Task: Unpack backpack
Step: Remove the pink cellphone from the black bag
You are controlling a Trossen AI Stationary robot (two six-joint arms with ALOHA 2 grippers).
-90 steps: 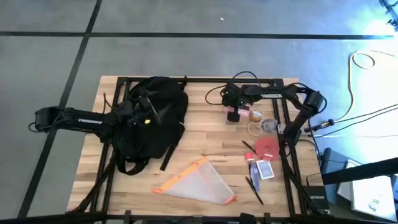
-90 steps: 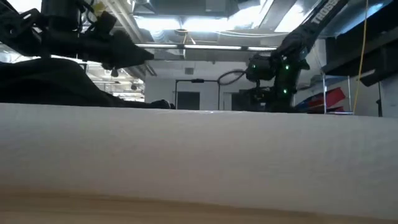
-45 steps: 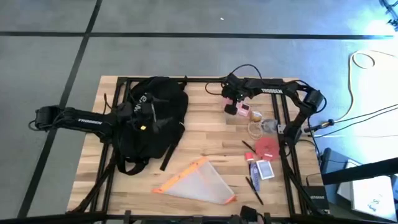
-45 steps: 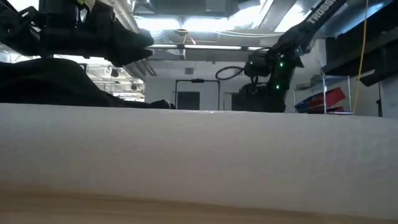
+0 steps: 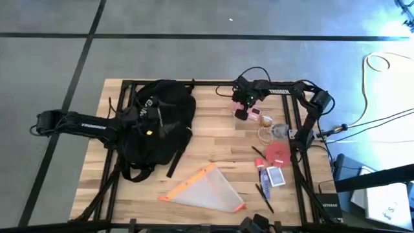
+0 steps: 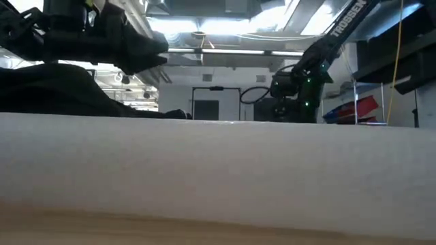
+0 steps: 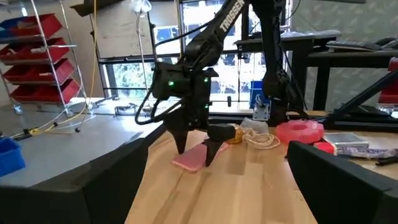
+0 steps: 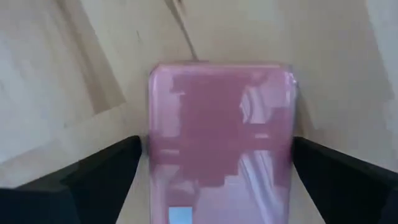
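Backpack lies on the table, toward its left half, black, white lettering partly visible. Left gripper sits over the backpack's middle, fingers spread wide, nothing between them in its wrist view. Right gripper is well to the right of the backpack, near the table's far edge, fingers parted and straddling a pink flat case lying on the wood; contact cannot be told. Translucent pouch with orange trim lies nearer the front edge than the backpack

Backpack black — phone pink.
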